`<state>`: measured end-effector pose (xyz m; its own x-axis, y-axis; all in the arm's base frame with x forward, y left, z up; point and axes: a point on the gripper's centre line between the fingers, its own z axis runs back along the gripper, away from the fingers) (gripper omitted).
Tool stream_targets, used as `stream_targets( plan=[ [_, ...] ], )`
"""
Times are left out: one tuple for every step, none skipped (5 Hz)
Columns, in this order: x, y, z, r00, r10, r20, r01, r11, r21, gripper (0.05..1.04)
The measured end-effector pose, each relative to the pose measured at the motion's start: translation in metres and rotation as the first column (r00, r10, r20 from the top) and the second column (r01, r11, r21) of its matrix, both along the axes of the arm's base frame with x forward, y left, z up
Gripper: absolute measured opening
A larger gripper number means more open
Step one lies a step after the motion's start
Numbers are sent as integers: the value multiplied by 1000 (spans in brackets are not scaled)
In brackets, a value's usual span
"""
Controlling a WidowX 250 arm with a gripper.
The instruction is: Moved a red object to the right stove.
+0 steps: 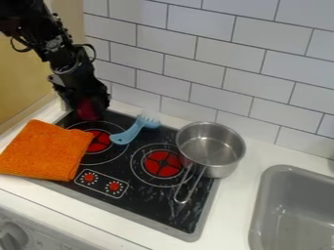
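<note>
My pincer (pixel 96 104) is at a red object (pixel 86 110); clenched or released, I cannot tell. Noted: folded, nubby orange cloth (pixel 46 150); round metal pot (pixel 225 170).

The saucepan (pixel 221 169) is smooth, shiny metal. The folded cloth (pixel 44 150) looks matt and rough, like terry. The brush (pixel 130 133) looks like smooth plastic. The stovetop (pixel 137 200) is dark and glossy, streaked with reflections. The wall tiles (pixel 197 26) look smooth, and the sink (pixel 261 211) has a smooth, soft sheen.
</note>
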<state>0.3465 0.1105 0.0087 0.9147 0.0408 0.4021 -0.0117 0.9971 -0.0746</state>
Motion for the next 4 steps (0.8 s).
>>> stream_targets(
  plan=[
    [-1,0,0,1000,-12,-7,12,1000,6,720],
    [0,-7,-1,999,-40,-16,40,999,9,720],
    [-9,-16,5,998,-59,-10,59,998,-16,720],
    [-10,-19,28,997,-74,27,74,997,-14,720]
  ],
)
